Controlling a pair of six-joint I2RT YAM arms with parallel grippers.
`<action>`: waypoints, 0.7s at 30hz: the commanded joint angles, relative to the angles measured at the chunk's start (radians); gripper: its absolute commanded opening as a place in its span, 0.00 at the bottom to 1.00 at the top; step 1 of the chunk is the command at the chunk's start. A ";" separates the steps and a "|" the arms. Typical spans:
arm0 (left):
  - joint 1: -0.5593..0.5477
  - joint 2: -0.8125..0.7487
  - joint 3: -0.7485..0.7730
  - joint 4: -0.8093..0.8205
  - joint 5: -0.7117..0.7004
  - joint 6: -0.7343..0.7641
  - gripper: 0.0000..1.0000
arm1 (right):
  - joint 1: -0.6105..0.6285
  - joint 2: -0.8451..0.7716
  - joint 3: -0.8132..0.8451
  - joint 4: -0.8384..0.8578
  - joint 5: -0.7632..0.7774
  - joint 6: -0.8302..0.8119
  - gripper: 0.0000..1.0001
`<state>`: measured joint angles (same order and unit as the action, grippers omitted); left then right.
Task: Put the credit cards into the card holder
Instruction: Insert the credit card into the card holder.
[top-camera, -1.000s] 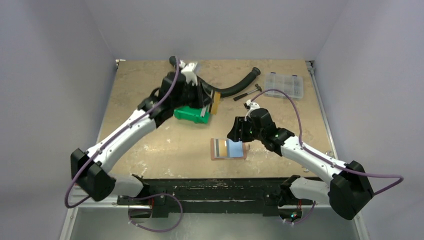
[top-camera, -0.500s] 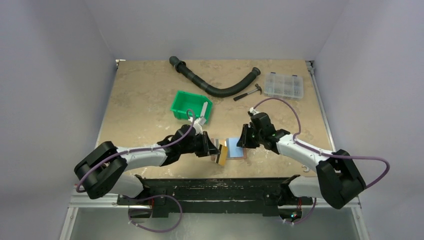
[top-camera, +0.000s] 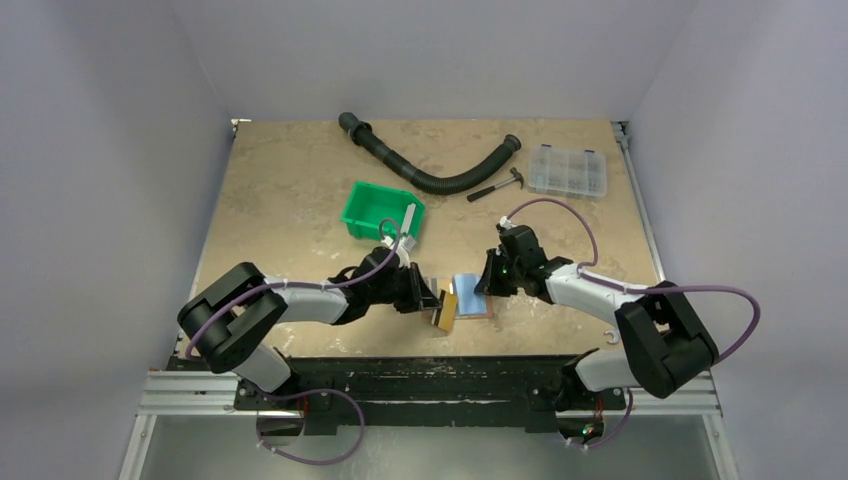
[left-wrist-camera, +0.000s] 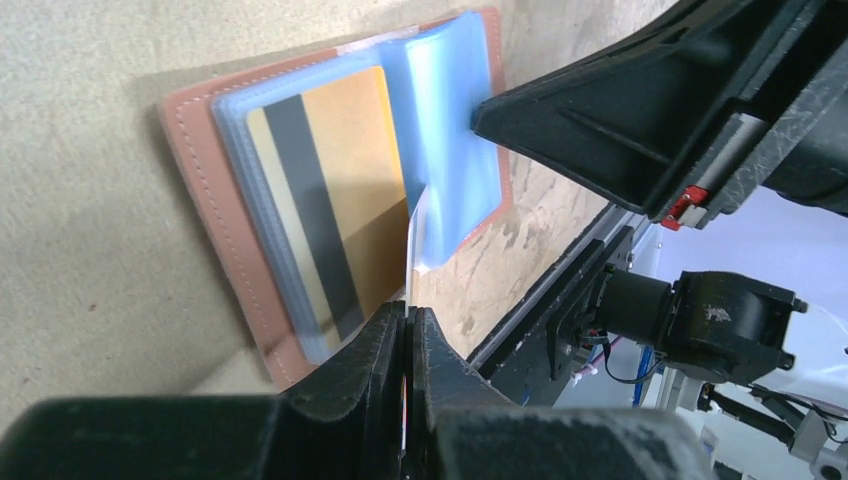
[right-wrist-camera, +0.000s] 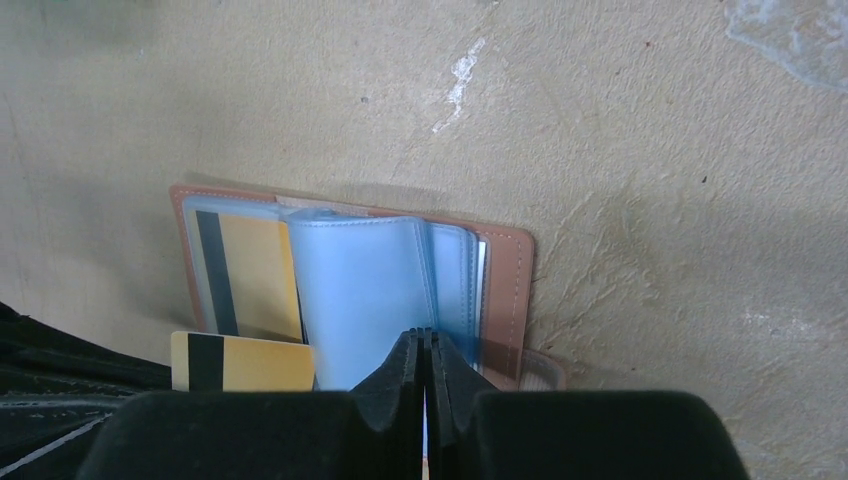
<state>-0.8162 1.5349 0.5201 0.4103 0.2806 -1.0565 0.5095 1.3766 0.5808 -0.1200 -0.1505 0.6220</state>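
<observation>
Slippage by the right gripper (right-wrist-camera: 425, 338), pinching the translucent blue plastic sleeve (right-wrist-camera: 360, 290), could block the flat yellow-gold card (right-wrist-camera: 258, 365) pinched in the left gripper (left-wrist-camera: 408, 318).

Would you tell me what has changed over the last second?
The left gripper carried the gold card from by the green bin down to the card holder. The right gripper closed on its blue sleeve. Hose, hammer and clear box stayed put.
</observation>
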 joint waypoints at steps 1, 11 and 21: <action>0.019 0.032 0.034 0.047 0.020 -0.011 0.00 | 0.000 0.024 -0.014 -0.006 0.043 -0.002 0.06; 0.027 0.071 0.033 0.090 0.033 0.001 0.00 | -0.001 -0.022 -0.015 -0.032 0.052 -0.007 0.06; 0.037 0.098 0.033 0.193 0.057 0.002 0.00 | 0.000 -0.074 -0.017 -0.058 0.060 -0.012 0.11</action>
<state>-0.7895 1.6199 0.5312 0.5167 0.3202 -1.0588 0.5095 1.3384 0.5678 -0.1432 -0.1207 0.6212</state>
